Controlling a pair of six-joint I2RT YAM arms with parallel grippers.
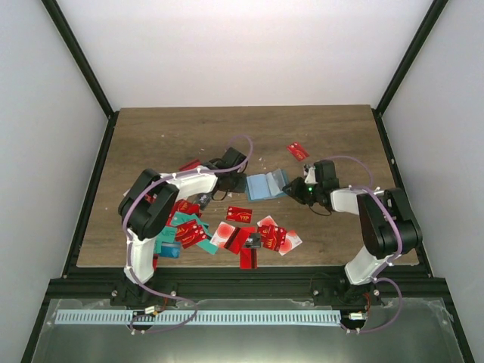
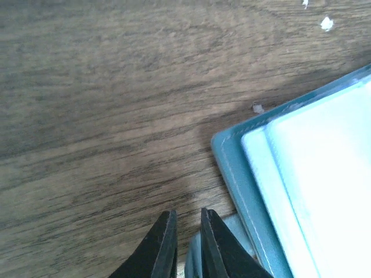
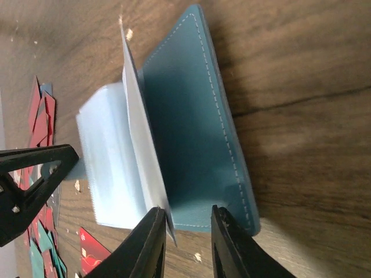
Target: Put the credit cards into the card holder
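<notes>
The teal-blue card holder [image 1: 265, 185] lies open mid-table between both grippers. In the left wrist view its stitched corner [image 2: 246, 185] is just right of my left gripper [image 2: 186, 213], whose jaws stand a narrow gap apart with a teal edge showing low between them. My right gripper [image 3: 188, 209] is open at the holder's near edge [image 3: 185, 127]. A pale inner leaf [image 3: 136, 127] stands up and touches its left finger. Credit cards [image 1: 242, 234], mostly red and some teal, lie scattered near the front, with one red card [image 1: 298, 150] apart at the back.
Red cards [image 3: 40, 116] show beyond the holder, beside a black finger [image 3: 40, 168] of the left gripper. Small white crumbs [image 2: 326, 23] dot the wood. The table's black frame [image 1: 227, 274] runs along the front, with white walls on the other sides.
</notes>
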